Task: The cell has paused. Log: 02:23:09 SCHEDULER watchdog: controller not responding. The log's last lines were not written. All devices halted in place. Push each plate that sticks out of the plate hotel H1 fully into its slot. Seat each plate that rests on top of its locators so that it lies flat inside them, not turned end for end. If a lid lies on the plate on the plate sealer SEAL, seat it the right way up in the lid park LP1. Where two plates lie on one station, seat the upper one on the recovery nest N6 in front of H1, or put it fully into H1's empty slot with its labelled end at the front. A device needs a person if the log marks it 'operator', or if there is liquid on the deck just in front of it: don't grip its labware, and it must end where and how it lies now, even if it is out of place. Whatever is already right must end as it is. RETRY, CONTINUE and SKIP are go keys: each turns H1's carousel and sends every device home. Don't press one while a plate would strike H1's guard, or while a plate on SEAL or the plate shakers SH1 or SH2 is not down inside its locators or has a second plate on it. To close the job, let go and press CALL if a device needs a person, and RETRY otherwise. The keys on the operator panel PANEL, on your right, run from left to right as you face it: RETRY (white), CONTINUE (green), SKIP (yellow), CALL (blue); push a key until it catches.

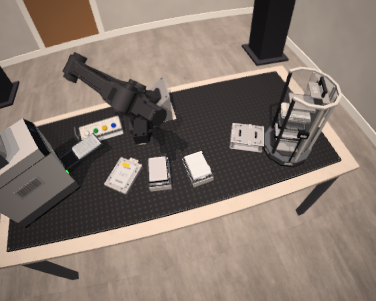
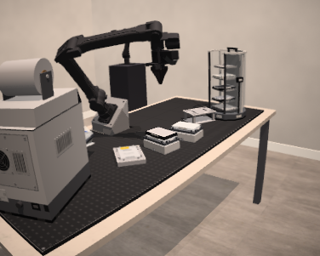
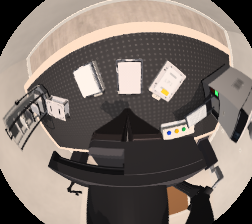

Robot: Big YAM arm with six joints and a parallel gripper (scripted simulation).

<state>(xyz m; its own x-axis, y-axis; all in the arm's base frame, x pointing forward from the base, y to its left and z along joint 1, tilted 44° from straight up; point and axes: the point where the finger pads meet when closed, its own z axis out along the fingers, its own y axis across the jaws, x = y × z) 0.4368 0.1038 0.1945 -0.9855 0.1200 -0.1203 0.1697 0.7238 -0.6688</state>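
My gripper (image 1: pixel 140 139) (image 2: pixel 160 80) (image 3: pixel 127 112) is shut and empty. It hangs high above the deck, between the operator panel (image 1: pixel 101 128) (image 3: pixel 176 127) and the two shakers. Each shaker carries a plate: one (image 1: pixel 159 171) (image 2: pixel 161 134) (image 3: pixel 129 76) in the middle, one (image 1: pixel 197 168) (image 2: pixel 187 128) (image 3: pixel 87 80) towards the hotel. The lid park (image 1: pixel 123 175) (image 2: pixel 128 155) (image 3: pixel 167 81) has a yellow mark. A plate (image 1: pixel 86 145) lies on the tray of the sealer (image 1: pixel 22 179) (image 2: pixel 36 139) (image 3: pixel 232 97). The plate hotel (image 1: pixel 302 124) (image 2: pixel 227 84) (image 3: pixel 24 112) holds several plates. The recovery nest (image 1: pixel 247 137) (image 2: pixel 198 111) (image 3: pixel 57 106) stands in front of it.
The arm's base (image 1: pixel 162 96) (image 2: pixel 110 118) sits at the back edge of the black deck (image 1: pixel 237 194). The panel's keys run white, green, yellow, blue. A black column (image 1: pixel 272 19) stands on the floor behind the table.
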